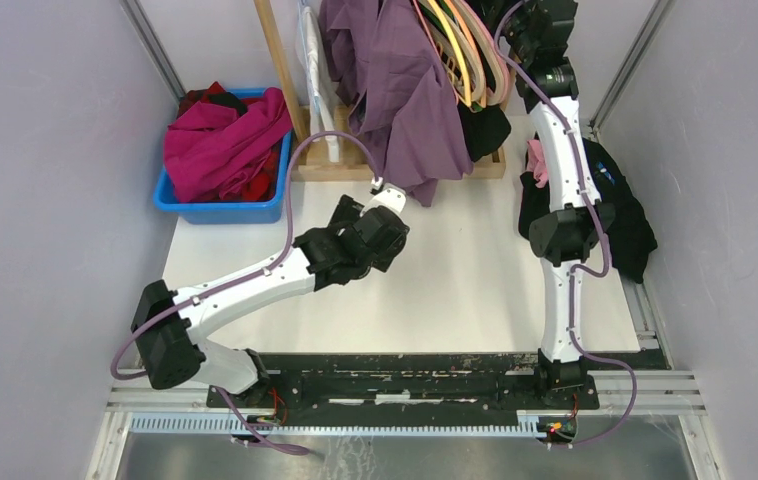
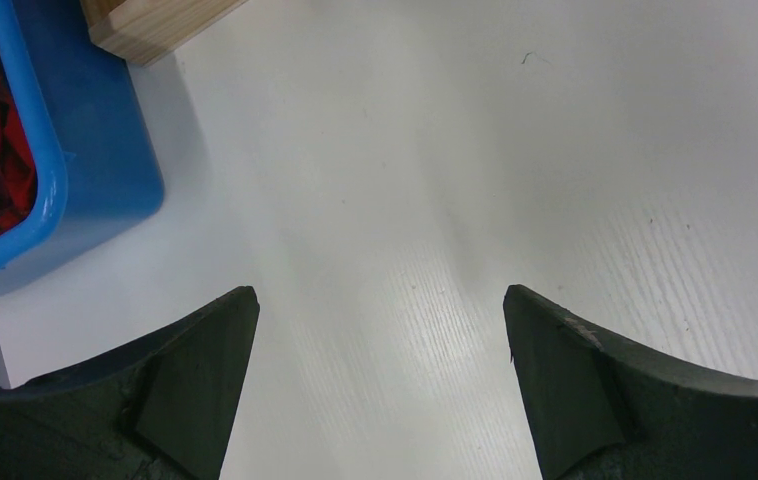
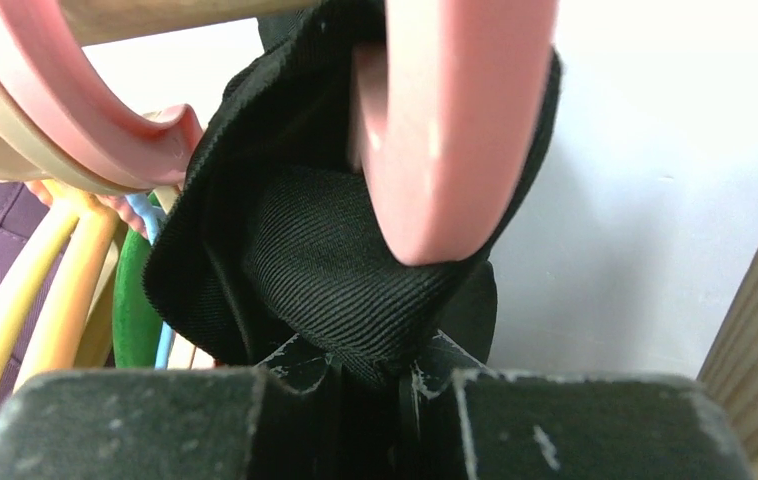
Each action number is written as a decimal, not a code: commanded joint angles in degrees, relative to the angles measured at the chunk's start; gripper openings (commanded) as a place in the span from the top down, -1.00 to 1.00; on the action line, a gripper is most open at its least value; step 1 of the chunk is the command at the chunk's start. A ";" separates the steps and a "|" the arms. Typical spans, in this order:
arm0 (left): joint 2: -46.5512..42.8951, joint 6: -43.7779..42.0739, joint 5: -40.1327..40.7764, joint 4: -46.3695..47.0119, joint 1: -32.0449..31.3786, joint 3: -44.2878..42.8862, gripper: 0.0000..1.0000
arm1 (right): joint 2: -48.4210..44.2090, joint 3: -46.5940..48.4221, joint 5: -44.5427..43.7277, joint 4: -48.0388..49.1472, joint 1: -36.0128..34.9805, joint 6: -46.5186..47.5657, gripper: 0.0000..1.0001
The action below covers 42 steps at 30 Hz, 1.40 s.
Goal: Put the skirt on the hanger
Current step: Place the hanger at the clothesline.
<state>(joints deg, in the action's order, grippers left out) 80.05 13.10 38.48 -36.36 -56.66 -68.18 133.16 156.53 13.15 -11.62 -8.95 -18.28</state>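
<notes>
The black skirt (image 3: 335, 260) is hanging high at the rack, its fabric wrapping over the end of a pink hanger (image 3: 455, 130). The right pincer (image 3: 370, 375) is clenching a fold of that fabric just below the hanger. How much of the skirt is sitting on the hanger is hard to tell from so close. Yellow hangers (image 3: 45, 290) are hanging beside it, and a purple garment (image 1: 405, 90) is draping down the wooden rack (image 1: 280, 60). The left pincer (image 2: 380, 330) is hovering released over the white table (image 2: 455, 150), near a blue bin (image 1: 220, 208) of red clothes.
</notes>
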 commanded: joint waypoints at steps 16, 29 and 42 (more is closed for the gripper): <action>1.96 2.80 1.54 -0.14 -1.92 -4.70 -0.98 | 2.24 1.64 -5.99 12.67 0.51 -6.37 0.98; -0.58 3.33 1.52 -0.05 -3.05 -3.63 -0.98 | -8.74 -17.12 -4.62 13.32 0.90 -3.05 0.48; -3.04 4.60 2.12 -0.12 -4.76 -3.01 -0.98 | -15.45 -21.25 -4.53 9.81 3.76 -3.75 0.19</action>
<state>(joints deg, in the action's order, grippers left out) 79.59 14.76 38.92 -37.60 -60.75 -70.61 123.09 136.33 10.41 -1.91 -6.28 -21.21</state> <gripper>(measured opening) 0.990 0.389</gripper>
